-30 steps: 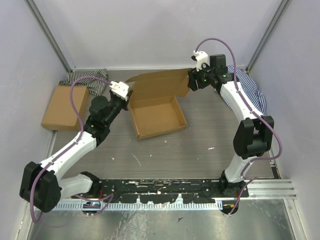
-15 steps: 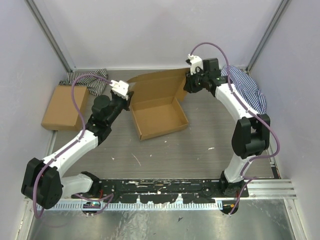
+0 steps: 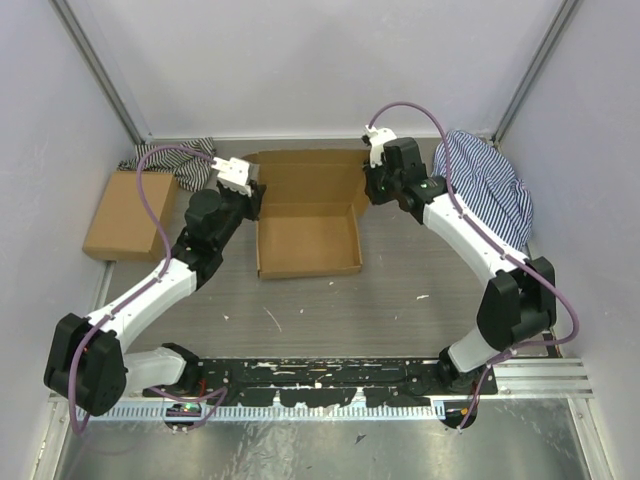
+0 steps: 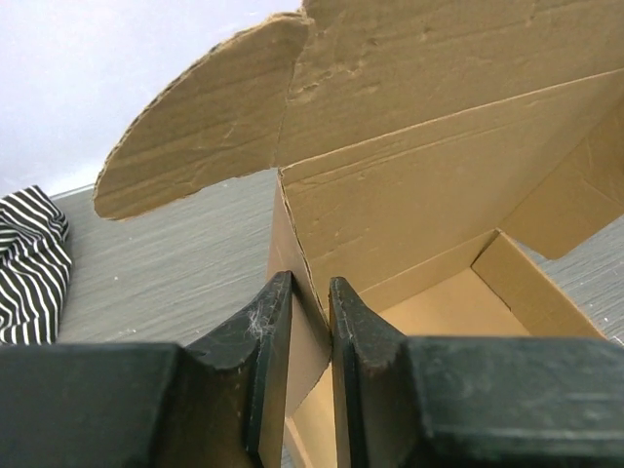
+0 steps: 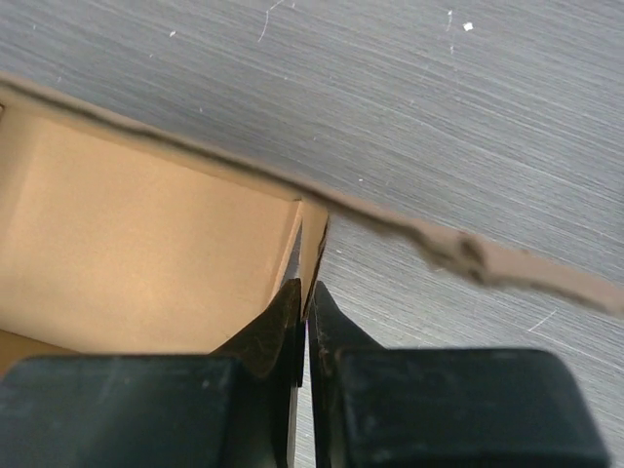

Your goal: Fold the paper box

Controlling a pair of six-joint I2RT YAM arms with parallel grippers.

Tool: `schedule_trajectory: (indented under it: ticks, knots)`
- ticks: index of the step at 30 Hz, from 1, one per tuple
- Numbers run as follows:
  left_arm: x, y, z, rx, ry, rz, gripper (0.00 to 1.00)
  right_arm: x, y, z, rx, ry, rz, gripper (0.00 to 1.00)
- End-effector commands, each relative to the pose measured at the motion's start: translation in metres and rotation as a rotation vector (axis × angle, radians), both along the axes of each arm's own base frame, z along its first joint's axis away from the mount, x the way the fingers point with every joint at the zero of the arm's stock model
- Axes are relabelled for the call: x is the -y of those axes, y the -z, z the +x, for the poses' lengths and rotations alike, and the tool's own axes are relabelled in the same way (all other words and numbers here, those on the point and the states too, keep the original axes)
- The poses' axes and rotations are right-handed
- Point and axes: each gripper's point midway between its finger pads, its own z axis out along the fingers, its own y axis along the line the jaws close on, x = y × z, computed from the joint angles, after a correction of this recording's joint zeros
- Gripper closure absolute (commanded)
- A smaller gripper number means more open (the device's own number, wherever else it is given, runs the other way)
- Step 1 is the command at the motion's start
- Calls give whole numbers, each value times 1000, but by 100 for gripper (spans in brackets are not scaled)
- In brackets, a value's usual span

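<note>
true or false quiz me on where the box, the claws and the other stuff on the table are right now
1. The paper box has its lid shut over the tray. False: the lid is open at the far side and the tray's inside shows.
2. The right claw pinches the box's right wall near its far corner. True.
3. The left claw has one finger on each side of the box's left wall. True.
4. The flat cardboard box lies to the right of the paper box. False: it lies to its left, by the side wall.
5. Striped cloth lies at the far left and the far right. True.
</note>
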Motion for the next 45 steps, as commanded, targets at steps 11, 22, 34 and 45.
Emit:
schedule_trajectory:
  ticks: [11,22,34,45]
  knots:
    - [6,20,-5,-104,-29,-140,73,-12,-57,-6,204,179,158,91]
    - [8,34,-10,-156,-34,-168,74,-19,-54,-15,196,223,214,91]
    - [10,48,-23,-207,-37,-164,74,-21,-39,-26,161,292,218,91]
    - [7,64,-40,-254,-49,-148,74,-18,-18,-50,132,328,228,91]
